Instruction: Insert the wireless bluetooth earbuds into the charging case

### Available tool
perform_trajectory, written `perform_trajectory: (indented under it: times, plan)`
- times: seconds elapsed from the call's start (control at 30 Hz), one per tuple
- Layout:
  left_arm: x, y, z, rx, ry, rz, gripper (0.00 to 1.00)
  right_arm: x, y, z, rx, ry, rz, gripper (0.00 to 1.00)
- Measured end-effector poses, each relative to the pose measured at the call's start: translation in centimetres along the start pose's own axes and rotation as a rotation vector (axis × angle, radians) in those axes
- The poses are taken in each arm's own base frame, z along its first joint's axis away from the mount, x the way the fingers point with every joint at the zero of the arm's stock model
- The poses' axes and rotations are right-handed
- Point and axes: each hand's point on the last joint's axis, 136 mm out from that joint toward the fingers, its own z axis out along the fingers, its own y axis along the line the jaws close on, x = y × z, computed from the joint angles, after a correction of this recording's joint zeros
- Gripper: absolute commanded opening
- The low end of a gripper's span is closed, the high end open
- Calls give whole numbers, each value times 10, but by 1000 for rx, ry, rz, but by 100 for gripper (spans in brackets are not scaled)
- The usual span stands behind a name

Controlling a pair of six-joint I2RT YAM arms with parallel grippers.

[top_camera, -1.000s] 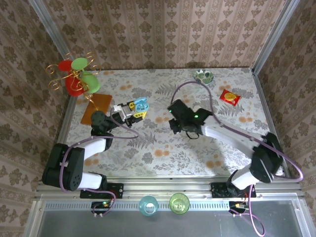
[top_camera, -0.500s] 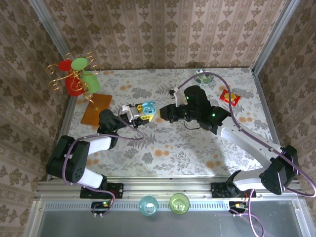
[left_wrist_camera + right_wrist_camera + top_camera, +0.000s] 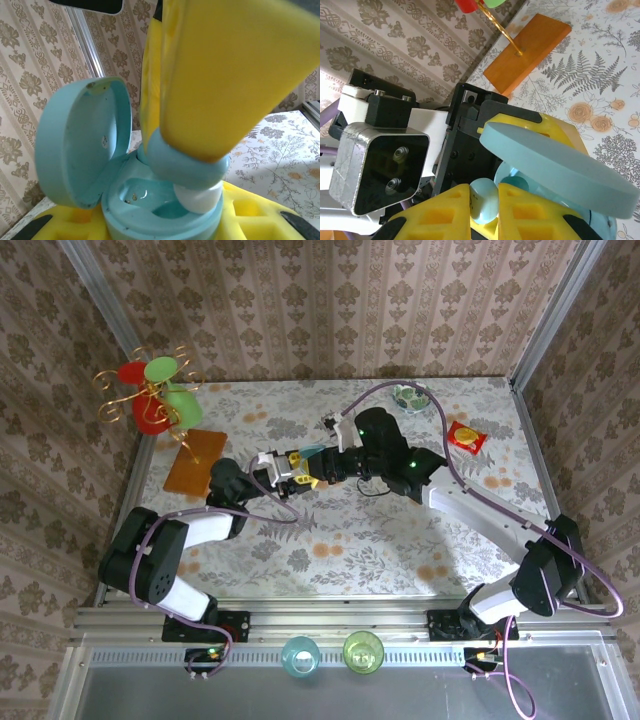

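Left wrist: one open charging case (image 3: pixel 80 150); one earbud (image 3: pixel 189 169) in right gripper (image 3: pixel 484 209)

Walls (image 3: pixel 330 310) papered in beige stripes with brown damask motifs close in the table (image 3: pixel 340 550) on its far, left and right sides. The table top has a pale floral print of grey ferns and orange blossoms. A silver left post (image 3: pixel 100 295) slants up from the far left corner and a right post (image 3: pixel 557 310) from the far right corner. A metal rail (image 3: pixel 330 615) runs along the near edge, with a grey panel (image 3: pixel 420 695) nearer still. The light is soft and even, and shadows are faint.
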Motion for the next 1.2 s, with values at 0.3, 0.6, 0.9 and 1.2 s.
perform_trajectory:
  times: [0.3, 0.6, 0.9, 1.2]
  plan:
    - [5, 0, 0, 0, 9, -12, 26, -4, -7, 5, 39, -14, -14, 16]
    - [6, 1, 1, -2, 12, -16, 26, -5, -11, 7, 64, -22, -17, 21]
    - [8, 2, 1, -4, 21, -36, 26, -5, -12, 8, 76, -28, -25, 28]
    - [10, 2, 2, -3, 29, -54, 26, -5, -16, 8, 101, -31, -39, 24]
